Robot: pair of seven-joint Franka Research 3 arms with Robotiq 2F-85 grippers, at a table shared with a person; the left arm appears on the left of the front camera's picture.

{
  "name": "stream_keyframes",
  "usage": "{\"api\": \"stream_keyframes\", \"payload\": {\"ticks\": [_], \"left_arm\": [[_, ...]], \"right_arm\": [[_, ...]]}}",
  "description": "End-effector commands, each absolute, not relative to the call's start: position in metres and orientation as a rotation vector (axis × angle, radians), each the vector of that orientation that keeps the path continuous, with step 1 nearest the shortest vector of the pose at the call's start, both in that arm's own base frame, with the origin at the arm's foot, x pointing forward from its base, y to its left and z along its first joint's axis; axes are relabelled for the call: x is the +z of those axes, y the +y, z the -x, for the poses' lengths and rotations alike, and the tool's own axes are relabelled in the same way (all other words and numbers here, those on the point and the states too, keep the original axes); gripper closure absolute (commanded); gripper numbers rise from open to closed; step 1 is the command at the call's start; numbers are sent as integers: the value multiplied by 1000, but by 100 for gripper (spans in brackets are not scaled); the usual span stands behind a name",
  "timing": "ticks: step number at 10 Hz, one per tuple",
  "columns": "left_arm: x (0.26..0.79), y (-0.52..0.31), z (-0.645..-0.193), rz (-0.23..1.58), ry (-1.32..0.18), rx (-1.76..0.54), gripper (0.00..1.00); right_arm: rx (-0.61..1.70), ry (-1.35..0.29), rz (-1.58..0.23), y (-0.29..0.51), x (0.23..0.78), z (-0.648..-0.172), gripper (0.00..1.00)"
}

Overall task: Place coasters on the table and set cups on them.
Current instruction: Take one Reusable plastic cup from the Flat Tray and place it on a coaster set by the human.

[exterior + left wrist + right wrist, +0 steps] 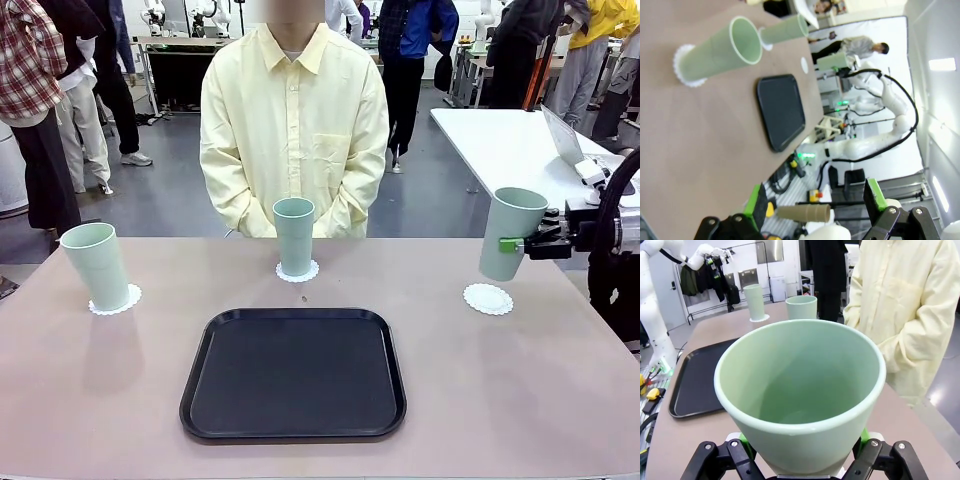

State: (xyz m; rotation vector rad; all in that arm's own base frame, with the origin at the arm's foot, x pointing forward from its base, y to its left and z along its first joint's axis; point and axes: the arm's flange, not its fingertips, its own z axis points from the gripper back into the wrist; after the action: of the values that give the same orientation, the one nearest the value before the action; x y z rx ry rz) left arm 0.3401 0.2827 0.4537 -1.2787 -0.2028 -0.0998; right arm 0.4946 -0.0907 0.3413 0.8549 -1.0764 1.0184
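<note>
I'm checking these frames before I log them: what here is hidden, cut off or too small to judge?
- Front view: the right gripper's far finger sits behind the held cup, so its contact is hidden.
- Right wrist view: the held cup blocks the empty coaster.
- Left wrist view: the left gripper is cut by the bottom edge.
- Front view: a tiny dark speck on the table, too small to identify.

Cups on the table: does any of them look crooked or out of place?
Two cups stand on their coasters. The left cup seems to lean slightly. The third cup hangs tilted in the right gripper, above and beside the bare coaster.
</note>
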Motion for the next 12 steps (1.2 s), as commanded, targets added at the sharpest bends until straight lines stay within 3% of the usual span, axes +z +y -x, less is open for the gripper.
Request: {"api": "stream_keyframes", "payload": {"ticks": [1,12], "left_arm": [[455,282,-339,1278,-212,-95,0],[455,282,-339,1278,-212,-95,0]], "right_arm": [[1032,-1083,-818,-101,332,-504,15],[1060,-988,-835,-96,282,-513,15]]}}
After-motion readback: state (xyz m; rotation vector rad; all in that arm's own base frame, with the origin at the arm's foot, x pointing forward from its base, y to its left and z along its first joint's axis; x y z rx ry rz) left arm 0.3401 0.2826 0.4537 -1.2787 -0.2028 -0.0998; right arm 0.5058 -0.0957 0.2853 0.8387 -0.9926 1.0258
